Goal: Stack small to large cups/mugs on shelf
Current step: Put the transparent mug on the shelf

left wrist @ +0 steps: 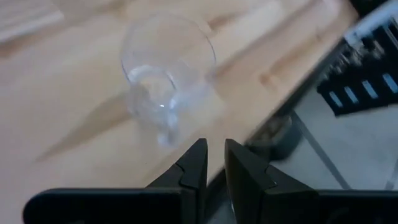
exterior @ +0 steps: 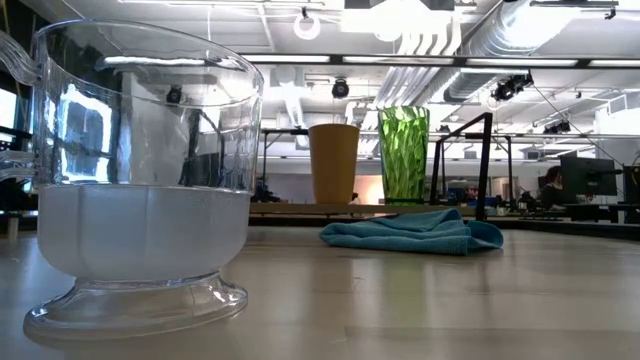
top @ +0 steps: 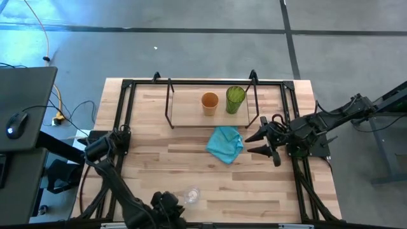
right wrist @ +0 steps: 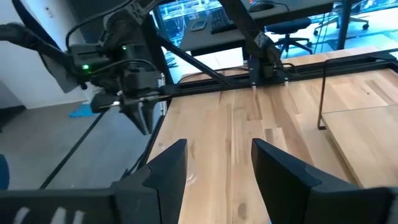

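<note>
**Two cups on the shelf, glass cup alone at the bench's near edge**

Seen from above, the left tool (top: 166,202) sits at seven o'clock on the light wooden bench (top: 152,162), its fingers nearly closed on nothing. Just beside it stands the small clear glass cup (top: 191,194), upright. At twelve o'clock, the low dark-rod shelf with a wooden base (top: 184,114) carries the medium orange cup (top: 210,103) and the taller green translucent tumbler (top: 234,99), side by side. A crumpled turquoise cloth (top: 225,144) lies mid-bench. At three o'clock, the right tool (top: 257,144) hovers open and empty.
</note>
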`<state>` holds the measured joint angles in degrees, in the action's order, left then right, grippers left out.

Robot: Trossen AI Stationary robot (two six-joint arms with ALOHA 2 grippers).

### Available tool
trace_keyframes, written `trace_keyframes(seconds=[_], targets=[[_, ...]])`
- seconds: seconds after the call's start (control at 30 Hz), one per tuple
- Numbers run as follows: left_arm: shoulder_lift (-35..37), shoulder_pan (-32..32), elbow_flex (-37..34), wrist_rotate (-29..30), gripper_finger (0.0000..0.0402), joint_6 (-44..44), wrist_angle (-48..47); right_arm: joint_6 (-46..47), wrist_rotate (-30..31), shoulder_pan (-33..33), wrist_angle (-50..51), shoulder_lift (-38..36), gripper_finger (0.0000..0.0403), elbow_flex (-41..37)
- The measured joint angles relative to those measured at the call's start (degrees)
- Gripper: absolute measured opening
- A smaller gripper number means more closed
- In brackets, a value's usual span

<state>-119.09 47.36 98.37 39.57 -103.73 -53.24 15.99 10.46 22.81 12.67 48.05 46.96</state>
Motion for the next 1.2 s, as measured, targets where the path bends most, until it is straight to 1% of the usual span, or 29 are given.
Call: trace_keyframes(seconds=[0.1, 0.23, 0.27, 0.47, 0.6, 0.73, 0.8, 1.0, 1.07, 1.2], targets=[[0.0, -2.3, 0.0, -1.0, 0.0047, -1.6, -2.8, 0.0, -0.4, 0.0, 0.0, 0.0, 0.0172, 0.0], [0.0, -6.1, 0.0, -7.2, 0.0047, -1.6, -6.8, 0.3, -1.8, 0.0, 0.4, 0.0, 0.0172, 0.0], [0.0, -6.9, 0.0, -8.3, 0.0047, -0.8, -7.3, 0.4, -2.1, 0.0, 0.5, 0.0, 0.0172, 0.0], [0.6, -10.0, 0.0, -9.7, 0.0047, 5.5, -7.6, 1.8, -2.4, 0.8, 1.5, 0.0, 0.0172, 0.0], [1.3, -11.7, 0.0, -13.2, 0.0047, 11.0, -8.2, 2.0, -2.4, 1.4, 1.7, 0.0, 0.0172, 0.0], [2.0, -13.3, 0.2, -14.7, 0.0047, 18.2, -8.1, 2.1, -2.4, 1.6, 1.7, 0.0, 0.0172, 0.0], [2.2, -14.2, 0.8, -15.9, 0.0047, 23.9, -8.5, 2.5, -2.4, 1.6, 1.7, 0.0, 0.0172, 0.0], [2.9, -17.3, 1.1, -22.6, 0.0047, 44.7, -7.8, 3.7, -2.4, 1.6, 1.7, 0.0, 0.0172, 0.0], [3.2, -18.5, 1.1, -24.7, 0.0047, 49.4, -7.0, 4.5, -2.4, 1.9, 1.7, 0.0, 0.0172, 0.0], [3.7, -20.7, 1.2, -28.5, 0.0047, 56.3, -6.4, 4.6, -2.4, 3.1, 1.8, 0.0, 0.0172, 0.0]])
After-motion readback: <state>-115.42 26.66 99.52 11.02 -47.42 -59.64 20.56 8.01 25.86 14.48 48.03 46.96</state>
